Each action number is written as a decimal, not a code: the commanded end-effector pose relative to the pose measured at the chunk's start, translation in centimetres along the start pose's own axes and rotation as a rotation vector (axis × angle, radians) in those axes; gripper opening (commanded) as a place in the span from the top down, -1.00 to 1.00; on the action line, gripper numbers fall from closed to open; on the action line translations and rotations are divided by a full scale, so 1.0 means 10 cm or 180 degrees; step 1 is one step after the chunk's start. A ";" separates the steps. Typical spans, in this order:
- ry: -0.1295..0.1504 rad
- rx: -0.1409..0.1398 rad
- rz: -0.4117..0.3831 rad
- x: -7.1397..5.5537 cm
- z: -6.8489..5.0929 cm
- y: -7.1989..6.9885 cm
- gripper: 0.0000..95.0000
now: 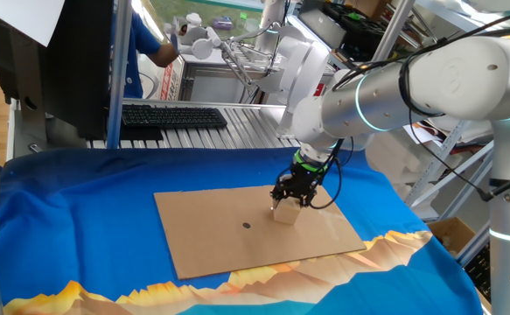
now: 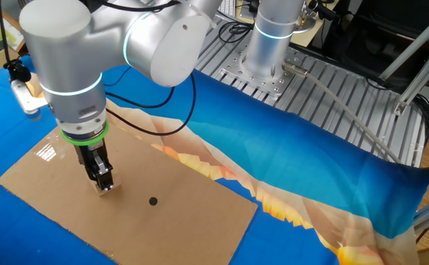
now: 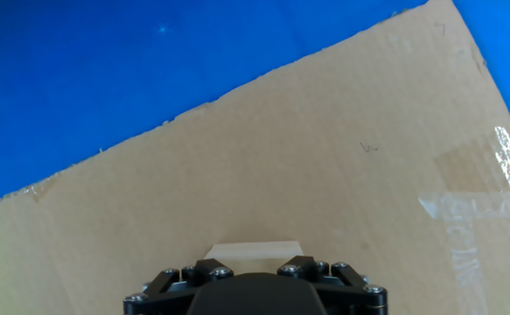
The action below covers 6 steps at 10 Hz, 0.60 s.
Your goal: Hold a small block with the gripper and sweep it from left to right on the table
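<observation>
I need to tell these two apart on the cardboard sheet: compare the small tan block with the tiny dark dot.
The small block is a pale tan cube that stands up from the cardboard sheet; the dark dot is black, flat and much smaller. The block sits under the gripper, between its fingers; the dot lies apart with nothing near it. Both rest on the same sheet.

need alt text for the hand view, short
Looking down along the black claw, a small tan block sits between its fingers on a brown cardboard sheet. Blue cloth fills the upper left, and clear tape marks the sheet's right side.
</observation>
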<state>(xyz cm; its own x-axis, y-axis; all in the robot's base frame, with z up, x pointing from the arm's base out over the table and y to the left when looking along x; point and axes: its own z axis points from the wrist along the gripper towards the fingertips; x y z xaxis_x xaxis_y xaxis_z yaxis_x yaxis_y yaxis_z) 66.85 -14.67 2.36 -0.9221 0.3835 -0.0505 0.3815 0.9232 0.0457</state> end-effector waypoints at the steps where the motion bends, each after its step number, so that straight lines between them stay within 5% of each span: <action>1: 0.0000 0.0002 0.0002 0.00 -0.01 0.00 -0.20; 4: 0.0022 -0.0047 -0.0027 0.00 -0.01 0.00 -0.20; 5: 0.0026 -0.0058 -0.0041 0.00 -0.01 0.00 0.20; 6: 0.0027 -0.0063 -0.0047 0.00 -0.01 0.00 0.20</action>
<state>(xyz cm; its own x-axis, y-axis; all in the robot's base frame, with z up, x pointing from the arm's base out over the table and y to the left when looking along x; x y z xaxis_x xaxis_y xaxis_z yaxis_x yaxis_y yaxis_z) 66.96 -14.66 2.40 -0.9286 0.3687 -0.0423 0.3656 0.9284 0.0657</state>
